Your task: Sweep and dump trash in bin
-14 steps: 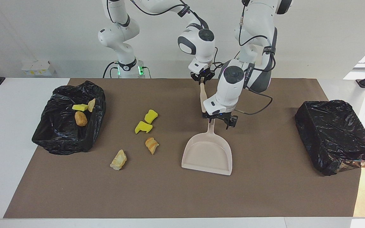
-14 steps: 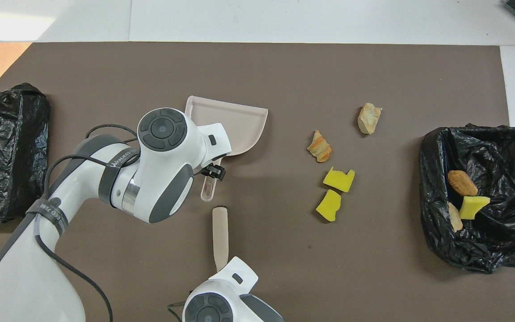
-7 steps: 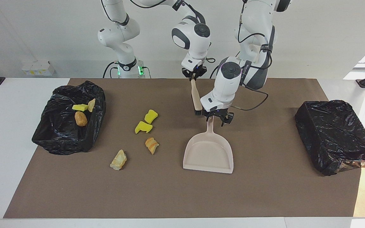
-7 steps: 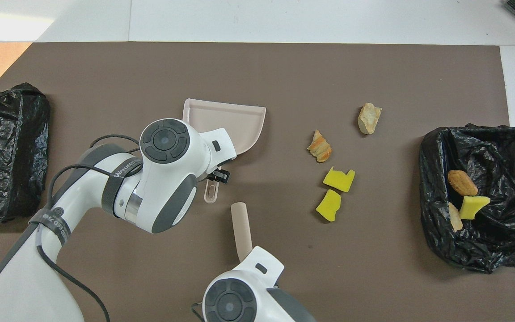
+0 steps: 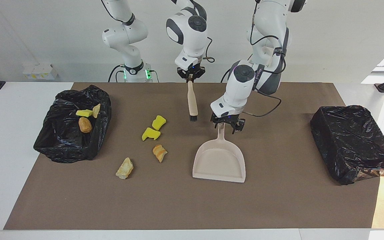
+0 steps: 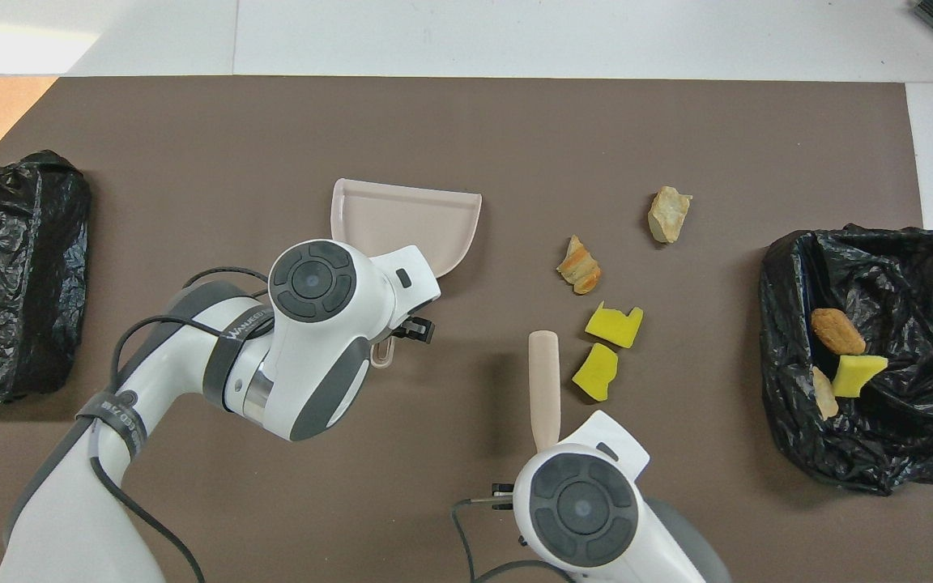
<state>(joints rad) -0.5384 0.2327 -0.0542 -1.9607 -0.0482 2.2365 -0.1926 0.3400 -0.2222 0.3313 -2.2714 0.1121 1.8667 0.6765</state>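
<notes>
Facing view: the right end effector (image 5: 191, 77), pinched tight on the brush (image 5: 192, 101), has swung toward the upper middle of the frame, and the brush now hangs upright beside the loose trash (image 5: 151, 134) at centre-left. A second ago it was near the dustpan handle. That looks like the set-up for the next sweep. The left end effector (image 5: 227, 125) stays over the dustpan (image 5: 219, 162) handle, spread wide around it; a real grip cannot be told. The pan has slid slightly. Three lumps sit in the bin (image 5: 72, 133) at left; four remain on the surface (image 5: 278, 200).
</notes>
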